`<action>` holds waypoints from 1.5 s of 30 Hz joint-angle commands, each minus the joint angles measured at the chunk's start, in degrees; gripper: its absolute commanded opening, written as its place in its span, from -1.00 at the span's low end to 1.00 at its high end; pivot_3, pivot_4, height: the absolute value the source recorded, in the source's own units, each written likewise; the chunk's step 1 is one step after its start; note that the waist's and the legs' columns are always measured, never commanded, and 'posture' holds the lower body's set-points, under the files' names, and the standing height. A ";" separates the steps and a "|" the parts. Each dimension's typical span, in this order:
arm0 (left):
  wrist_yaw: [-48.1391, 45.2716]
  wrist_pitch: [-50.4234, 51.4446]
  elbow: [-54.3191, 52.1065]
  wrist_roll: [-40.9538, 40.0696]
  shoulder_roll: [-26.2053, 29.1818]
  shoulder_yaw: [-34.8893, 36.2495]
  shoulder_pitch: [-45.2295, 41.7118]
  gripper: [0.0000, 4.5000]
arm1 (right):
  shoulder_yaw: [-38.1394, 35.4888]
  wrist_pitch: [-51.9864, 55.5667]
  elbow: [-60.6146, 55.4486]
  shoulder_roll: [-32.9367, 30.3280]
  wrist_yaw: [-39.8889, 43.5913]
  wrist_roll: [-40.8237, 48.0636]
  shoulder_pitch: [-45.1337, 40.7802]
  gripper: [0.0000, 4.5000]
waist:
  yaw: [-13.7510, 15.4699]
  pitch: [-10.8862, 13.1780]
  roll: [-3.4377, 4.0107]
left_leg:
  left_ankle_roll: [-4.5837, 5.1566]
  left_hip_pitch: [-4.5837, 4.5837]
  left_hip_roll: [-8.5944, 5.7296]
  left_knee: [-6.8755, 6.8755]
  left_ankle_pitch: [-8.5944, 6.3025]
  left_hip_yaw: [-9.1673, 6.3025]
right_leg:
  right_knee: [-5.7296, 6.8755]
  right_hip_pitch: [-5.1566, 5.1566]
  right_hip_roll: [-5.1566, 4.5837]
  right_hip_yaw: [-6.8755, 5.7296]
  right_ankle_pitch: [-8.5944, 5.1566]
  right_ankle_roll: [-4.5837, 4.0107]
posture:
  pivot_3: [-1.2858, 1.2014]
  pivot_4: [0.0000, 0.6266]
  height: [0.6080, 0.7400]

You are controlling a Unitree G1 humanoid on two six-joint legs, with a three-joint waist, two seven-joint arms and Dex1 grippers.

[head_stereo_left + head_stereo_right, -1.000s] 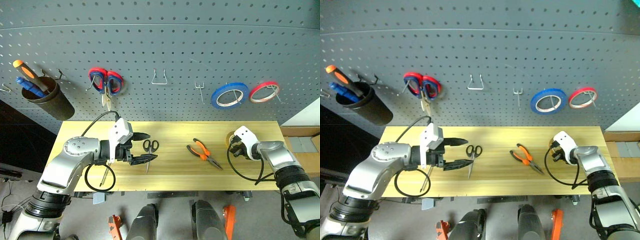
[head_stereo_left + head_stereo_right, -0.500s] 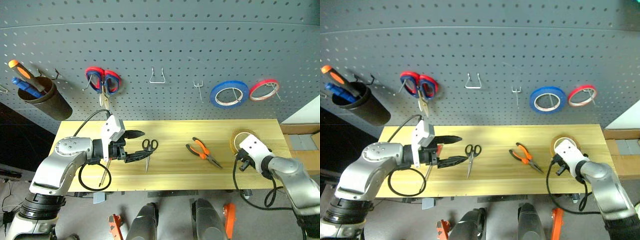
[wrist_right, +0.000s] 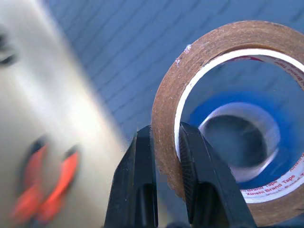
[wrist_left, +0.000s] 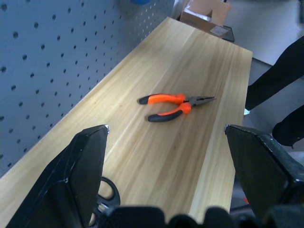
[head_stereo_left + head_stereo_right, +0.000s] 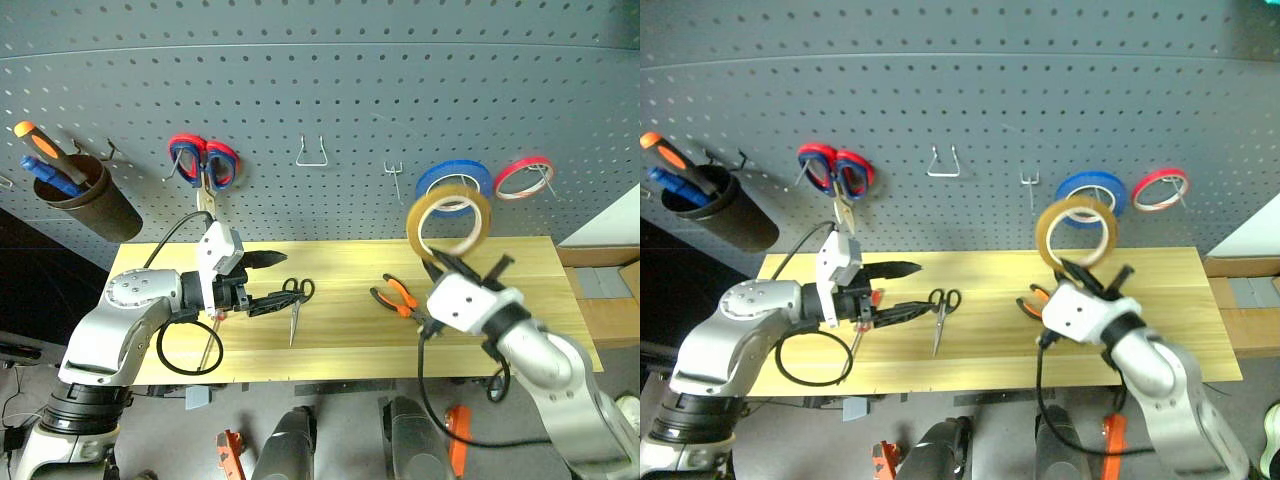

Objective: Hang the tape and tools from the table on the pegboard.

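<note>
Pinching yellow ring-shaped tape roll [image 5: 448,222] at its six-o'clock rim, right gripper [image 5: 444,262] clamped; light, rigid, hookable. Left gripper [image 5: 268,283] wide open, empty.

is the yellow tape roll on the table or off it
Off it. The right tool pinches the yellow tape roll's rim and holds it on edge in the air, in front of the pegboard, above the table.
</note>
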 commanded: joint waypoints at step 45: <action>1.62 -2.78 -1.27 1.27 0.55 1.49 0.27 0.87 | 3.78 -9.93 18.71 5.27 11.56 -6.83 -14.04 -0.96 | -0.06 -0.05 -0.07 | -0.04 -0.08 0.03 0.00 0.03 0.17 | 0.12 -0.31 -0.05 -0.01 0.09 -0.11 | -0.05 -0.20 1.00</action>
